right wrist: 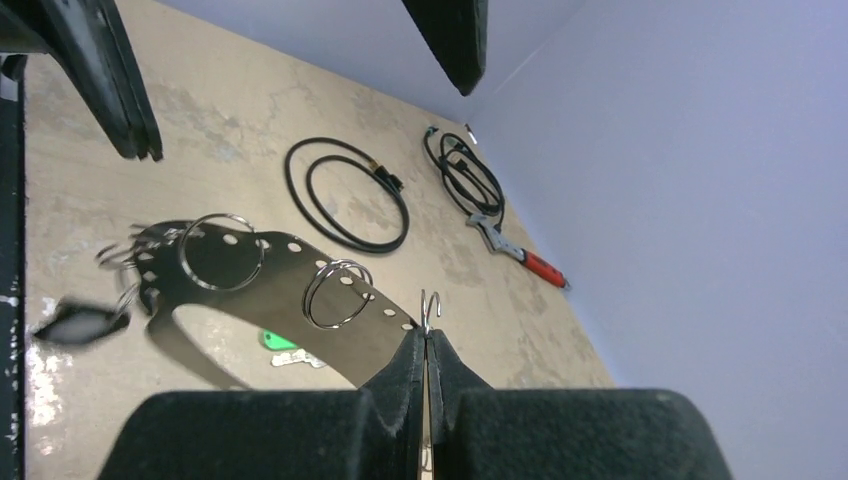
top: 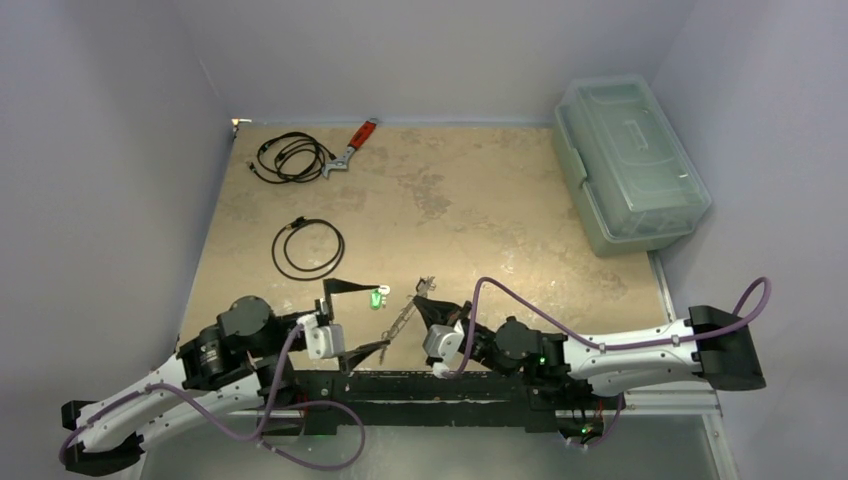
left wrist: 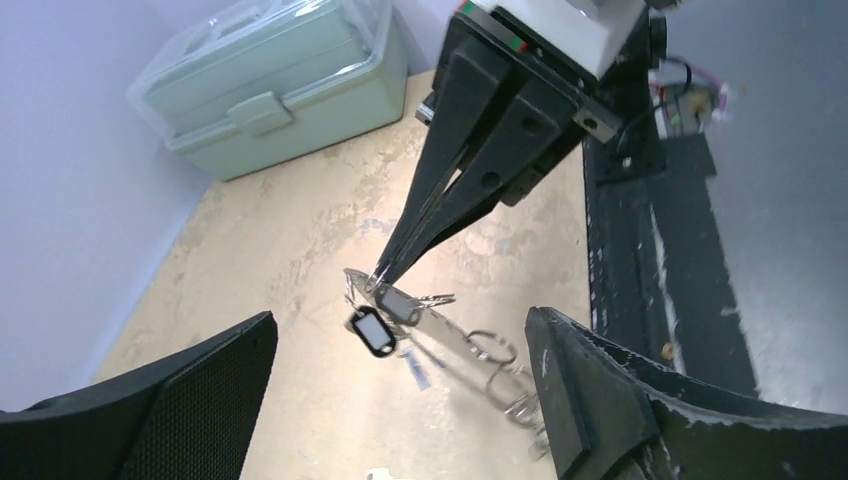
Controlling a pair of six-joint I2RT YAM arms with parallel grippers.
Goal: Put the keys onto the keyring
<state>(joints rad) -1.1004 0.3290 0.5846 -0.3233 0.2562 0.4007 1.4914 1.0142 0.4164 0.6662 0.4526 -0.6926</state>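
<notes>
Keyring (top: 408,312), seen from above, hangs clamped in the right tool (top: 424,290); left tool (top: 385,315) stands wide apart beside it, green key (top: 377,298) on the table (top: 450,200). Left wrist: dark-tagged key (left wrist: 372,330) dangles from the keyring. Right wrist: fingers (right wrist: 395,375) pinch its end.

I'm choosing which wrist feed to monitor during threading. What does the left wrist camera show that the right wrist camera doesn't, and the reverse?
Left wrist only: the pale green lidded box.

Right wrist only: two coiled black cables, the red-handled wrench, and the green-tagged key lying on the table.

Both: the keyring pinched in the shut right gripper, the dark white-faced tag hanging from it, and the open left gripper.
</notes>
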